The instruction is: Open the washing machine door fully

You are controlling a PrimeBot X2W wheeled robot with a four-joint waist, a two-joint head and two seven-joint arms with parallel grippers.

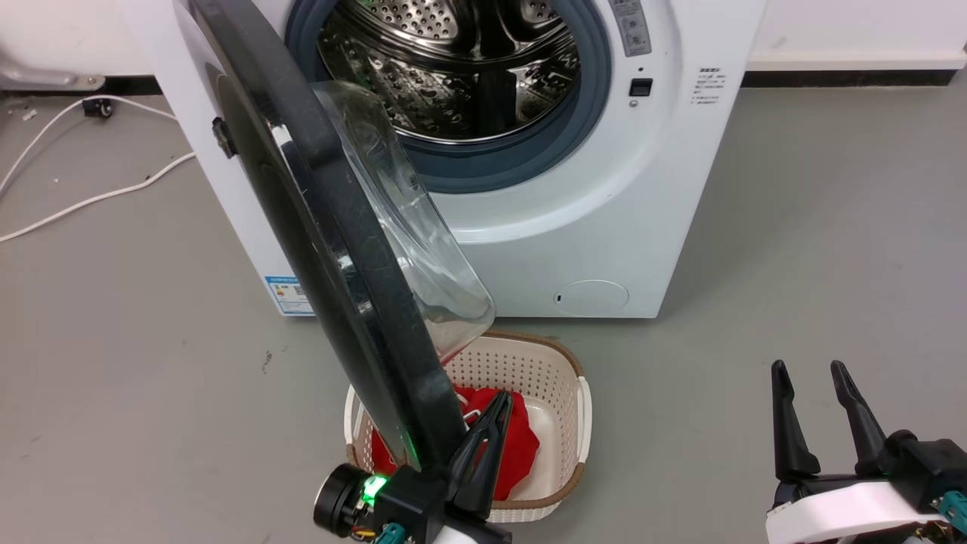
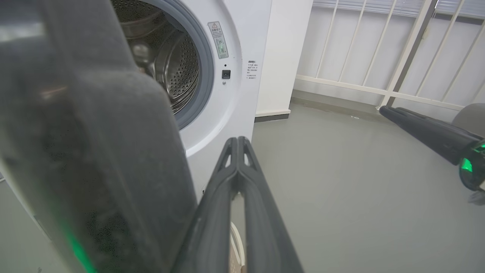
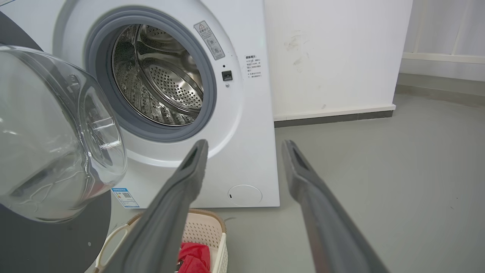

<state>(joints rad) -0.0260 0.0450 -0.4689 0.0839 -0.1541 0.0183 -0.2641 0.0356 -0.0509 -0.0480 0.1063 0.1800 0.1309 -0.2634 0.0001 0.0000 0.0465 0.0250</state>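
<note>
- Closest of all is the washing machine door. It stands open from the left side of the washing machine, about square to the machine's front. Its black edge points toward the camera, and its clear glass bowl faces the robot's right.
- The washing machine is white. Its round opening is uncovered and the steel drum shows inside.
- A pale basket sits on the floor just in front of the machine, partly under the door.
- The right gripper is well apart from the machine, to the front and right of it. Its fingers are spread with nothing between them.
- The left gripper is in front of the machine, just beside the glass side of the door's free edge. Its two fingers are pressed together and hold nothing. Whether they touch the door I cannot tell.
- A red cloth lies in the basket.
- A white cable lies on the floor to the left of the machine.
</note>
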